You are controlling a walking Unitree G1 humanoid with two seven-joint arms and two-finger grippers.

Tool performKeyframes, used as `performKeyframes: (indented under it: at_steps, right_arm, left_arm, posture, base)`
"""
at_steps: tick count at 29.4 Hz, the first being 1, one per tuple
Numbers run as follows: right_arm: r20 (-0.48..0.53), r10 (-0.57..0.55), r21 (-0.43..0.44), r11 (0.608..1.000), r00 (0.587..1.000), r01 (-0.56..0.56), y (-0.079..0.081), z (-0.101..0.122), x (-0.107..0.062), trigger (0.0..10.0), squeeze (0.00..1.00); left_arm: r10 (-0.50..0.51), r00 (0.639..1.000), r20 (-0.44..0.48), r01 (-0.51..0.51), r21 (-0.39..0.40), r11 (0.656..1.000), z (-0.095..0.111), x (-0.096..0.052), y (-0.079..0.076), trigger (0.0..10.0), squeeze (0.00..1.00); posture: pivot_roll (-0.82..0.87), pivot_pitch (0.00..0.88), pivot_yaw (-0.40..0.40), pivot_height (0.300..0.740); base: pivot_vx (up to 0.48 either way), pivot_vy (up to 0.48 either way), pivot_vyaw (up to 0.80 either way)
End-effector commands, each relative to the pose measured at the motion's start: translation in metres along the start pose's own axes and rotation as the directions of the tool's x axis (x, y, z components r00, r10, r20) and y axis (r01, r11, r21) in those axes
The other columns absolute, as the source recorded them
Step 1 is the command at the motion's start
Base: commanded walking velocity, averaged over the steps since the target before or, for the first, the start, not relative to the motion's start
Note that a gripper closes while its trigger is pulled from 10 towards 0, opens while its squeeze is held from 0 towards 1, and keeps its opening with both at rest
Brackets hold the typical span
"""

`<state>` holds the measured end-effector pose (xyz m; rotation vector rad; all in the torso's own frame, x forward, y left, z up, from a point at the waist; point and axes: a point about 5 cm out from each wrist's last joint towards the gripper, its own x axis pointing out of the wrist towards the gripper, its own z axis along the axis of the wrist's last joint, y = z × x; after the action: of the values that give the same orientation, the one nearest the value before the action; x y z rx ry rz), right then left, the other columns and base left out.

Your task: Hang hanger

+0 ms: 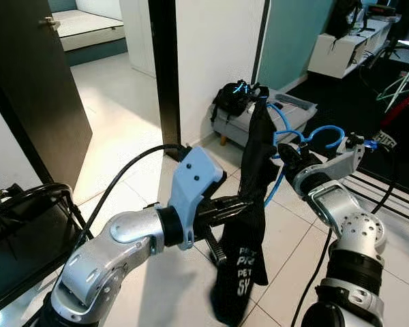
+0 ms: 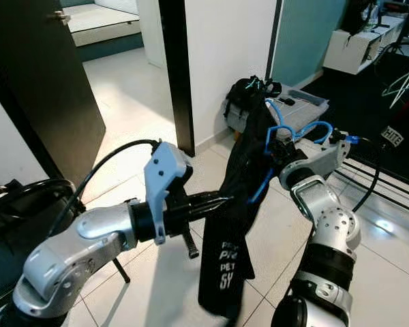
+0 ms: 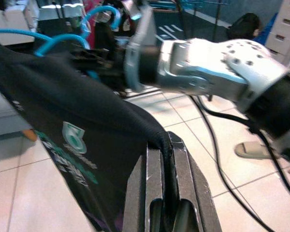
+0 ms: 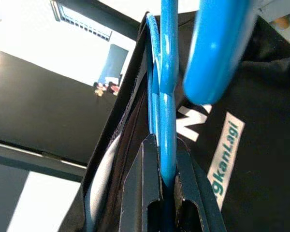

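Nearest, the left claw (image 1: 237,206) is closed on a fold of the black shirt (image 1: 249,225), pinching the cloth at mid-height. Just beyond and to the right, the right claw (image 2: 276,155) is clamped on the blue hanger (image 4: 167,121), its bar gripped between the fingers. The shirt hangs long axis down between both arms. Far right stands a drying rack (image 1: 402,83), nearer the right arm, probably the hanging spot.

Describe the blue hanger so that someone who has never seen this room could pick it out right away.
Start at the white wall with the black door frame; in front of it, over the tiled floor, the two silver arms meet. The blue plastic hanger is clamped in the right gripper, with a black printed garment draped on it, whose edge the left gripper pinches. It is the bright blue loop among black cables and cloth.
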<state>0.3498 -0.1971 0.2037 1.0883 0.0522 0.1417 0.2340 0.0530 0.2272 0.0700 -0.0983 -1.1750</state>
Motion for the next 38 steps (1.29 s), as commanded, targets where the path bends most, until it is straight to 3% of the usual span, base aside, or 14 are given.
performKeyframes:
  at_steps: [1, 10, 13, 16, 17, 18, 19, 20, 23, 25, 26, 27, 30, 38]
  right_arm:
    - [0.034, 0.008, 0.032, 0.999, 0.999, -0.009, 0.006, 0.002, 0.005, 10.0, 0.0]
    - [0.026, 0.076, 0.027, 0.997, 0.997, -0.077, 0.017, -0.004, 0.008, 10.0, 0.0]
    - [0.035, 0.257, 0.001, 0.966, 0.966, -0.257, 0.038, -0.007, 0.003, 10.0, 0.0]
    - [0.038, 0.322, -0.002, 0.947, 0.946, -0.322, 0.045, -0.006, 0.0, 10.0, 0.0]
    - [0.049, 0.397, 0.006, 0.918, 0.917, -0.398, 0.054, -0.005, -0.003, 10.0, 0.0]
    - [0.055, 0.46, 0.007, 0.888, 0.886, -0.461, 0.062, -0.003, -0.007, 10.0, 0.0]
    - [0.055, 0.46, 0.007, 0.888, 0.886, -0.461, 0.062, -0.003, -0.007, 10.0, 0.0]
    - [0.059, 0.532, 0.011, 0.846, 0.844, -0.534, 0.07, -0.001, -0.011, 10.0, 0.0]
    - [0.057, 0.616, 0.014, 0.787, 0.786, -0.617, 0.08, 0.001, -0.017, 10.0, 0.0]
    - [0.057, 0.616, 0.014, 0.787, 0.786, -0.617, 0.08, 0.001, -0.017, 10.0, 0.0]
    - [0.049, 0.658, 0.016, 0.752, 0.751, -0.659, 0.084, 0.003, -0.021, 10.0, 0.0]
    - [0.049, 0.658, 0.016, 0.752, 0.751, -0.659, 0.084, 0.003, -0.021, 10.0, 0.0]
    - [0.006, 0.743, -0.016, 0.67, 0.67, -0.742, 0.089, 0.007, -0.032, 10.0, 0.0]
    - [0.014, 0.758, -0.066, 0.651, 0.652, -0.756, 0.089, 0.016, -0.033, 10.0, 0.0]
  left_arm:
    - [-0.112, 0.994, 0.002, 0.112, 0.032, 0.993, 0.0, 0.001, -0.018, 10.0, 0.0]
    - [-0.154, 0.98, -0.128, 0.163, 0.067, 0.984, -0.025, 0.002, -0.03, 10.0, 0.0]
    - [-0.036, 0.984, -0.172, 0.043, 0.04, 0.998, -0.042, 0.009, -0.019, 10.0, 0.0]
    - [-0.009, 0.987, -0.159, 0.013, 0.023, 1.0, -0.042, 0.012, -0.016, 10.0, 0.0]
    - [0.009, 0.99, -0.139, -0.009, 0.001, 1.0, -0.042, 0.015, -0.015, 10.0, 0.93]
    - [0.019, 0.993, -0.121, -0.021, -0.018, 1.0, -0.042, 0.018, -0.014, 10.0, 1.0]
    - [0.019, 0.993, -0.121, -0.021, -0.018, 1.0, -0.042, 0.018, -0.014, 10.0, 1.0]
    - [0.017, 0.995, -0.103, -0.021, -0.038, 0.999, -0.041, 0.021, -0.014, 10.0, 1.0]
    - [0.007, 0.996, -0.085, -0.012, -0.054, 0.998, -0.041, 0.023, -0.016, 10.0, 1.0]
    - [0.007, 0.996, -0.085, -0.012, -0.054, 0.998, -0.041, 0.023, -0.016, 10.0, 1.0]
    - [0.005, 0.997, -0.083, -0.009, -0.052, 0.999, -0.041, 0.023, -0.017, 10.0, 1.0]
    - [0.005, 0.997, -0.083, -0.009, -0.052, 0.999, -0.041, 0.023, -0.017, 10.0, 1.0]
    - [-0.024, 0.996, -0.089, 0.018, -0.063, 0.998, -0.04, 0.014, -0.014, 10.0, 1.0]
    - [-0.118, 0.977, -0.177, 0.108, -0.067, 0.992, -0.052, 0.002, -0.023, 10.0, 1.0]
  posture:
    - [0.01, 0.027, -0.028, 0.74]
    - [0.01, 0.019, -0.022, 0.74]
    - [0.01, 0.017, -0.019, 0.74]
    - [0.01, 0.017, -0.019, 0.74]
    - [0.01, 0.017, -0.019, 0.74]
    - [0.01, 0.017, -0.019, 0.74]
    - [0.01, 0.017, -0.019, 0.74]
    - [0.01, 0.02, -0.013, 0.74]
    - [0.01, 0.021, -0.012, 0.74]
    - [0.01, 0.021, -0.012, 0.74]
    - [0.01, 0.022, -0.009, 0.74]
    - [0.01, 0.022, -0.009, 0.74]
    - [0.02, 0.026, -0.008, 0.74]
    - [0.02, 0.026, -0.005, 0.74]
  base:
    - [0.0, 0.0, 0.0]
    - [0.0, 0.0, 0.0]
    - [0.0, 0.0, 0.0]
    - [0.0, 0.0, 0.0]
    - [0.0, 0.0, 0.0]
    - [0.0, 0.0, 0.0]
    - [0.0, 0.0, 0.0]
    - [0.0, 0.0, 0.0]
    - [0.0, 0.0, 0.0]
    - [0.0, 0.0, 0.0]
    - [0.0, 0.0, 0.0]
    - [0.0, 0.0, 0.0]
    - [0.0, 0.0, 0.0]
    - [0.0, 0.0, 0.0]
